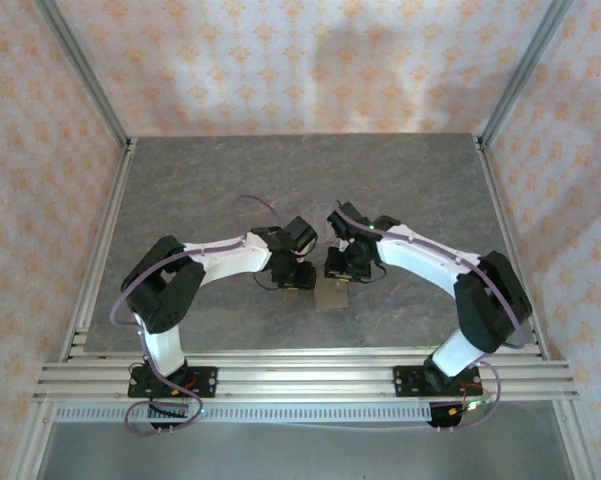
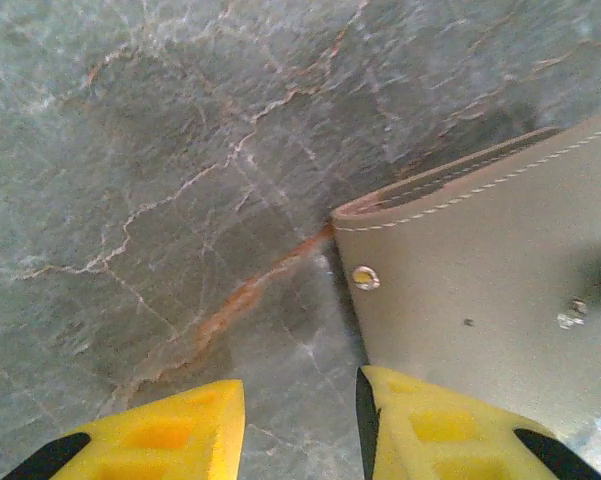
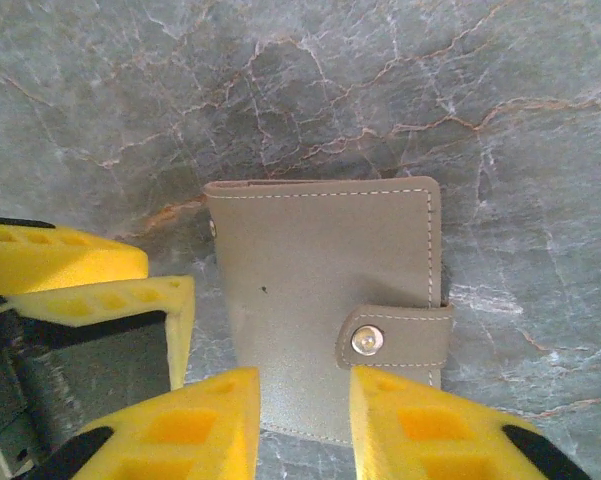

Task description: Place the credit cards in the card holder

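Note:
The card holder [image 1: 331, 297] is an olive-brown wallet lying flat on the grey marble table, between the two arms. In the right wrist view the card holder [image 3: 320, 270] is closed, and its strap is fastened by a pale snap stud [image 3: 366, 341]. My right gripper [image 3: 305, 385] stands open above its far part, with nothing between the fingers. My left gripper [image 2: 300, 385] is open over bare table. Its right finger [image 2: 430, 420] is at the left edge of the card holder [image 2: 480, 280]. The left gripper's yellow fingers [image 3: 170, 300] lie beside the wallet. The credit cards are out of view.
The marble table [image 1: 230, 190] stretches free behind and beside the arms. Aluminium rails [image 1: 300, 375] run along the near edge and metal posts [image 1: 90, 80] stand at the back corners. Patterned walls close in the sides and back.

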Robot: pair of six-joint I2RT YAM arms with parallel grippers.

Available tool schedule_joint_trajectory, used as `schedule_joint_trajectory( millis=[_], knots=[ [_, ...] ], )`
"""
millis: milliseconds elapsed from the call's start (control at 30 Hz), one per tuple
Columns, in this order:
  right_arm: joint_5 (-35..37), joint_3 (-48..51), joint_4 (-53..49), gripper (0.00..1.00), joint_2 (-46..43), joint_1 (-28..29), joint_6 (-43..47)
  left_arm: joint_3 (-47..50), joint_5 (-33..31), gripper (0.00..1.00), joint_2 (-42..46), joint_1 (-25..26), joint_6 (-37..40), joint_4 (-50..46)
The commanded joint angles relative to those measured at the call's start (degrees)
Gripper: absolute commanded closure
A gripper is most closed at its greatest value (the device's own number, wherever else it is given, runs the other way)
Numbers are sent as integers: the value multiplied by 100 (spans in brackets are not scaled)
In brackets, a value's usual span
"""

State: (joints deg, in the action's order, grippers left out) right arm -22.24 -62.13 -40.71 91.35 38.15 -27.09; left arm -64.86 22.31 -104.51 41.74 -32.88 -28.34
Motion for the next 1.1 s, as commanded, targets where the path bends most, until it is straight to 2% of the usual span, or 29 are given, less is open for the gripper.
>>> schedule_joint_trajectory(
  millis=[0, 533, 833, 1067],
  knots=[
    [522, -224, -497, 72, 222, 137, 72, -201, 31, 64, -27, -60, 41, 121],
    [1135, -668, -881, 78, 804, 439, 15, -71, 56, 62, 95, -192, 54, 206],
    [1000, -768, -844, 75, 969, 549, -13, 20, 20, 62, 132, -274, -12, 248],
    [1227, -725, -998, 79, 1013, 606, -76, 246, 11, 62, 302, -467, -105, 323]
  ],
)
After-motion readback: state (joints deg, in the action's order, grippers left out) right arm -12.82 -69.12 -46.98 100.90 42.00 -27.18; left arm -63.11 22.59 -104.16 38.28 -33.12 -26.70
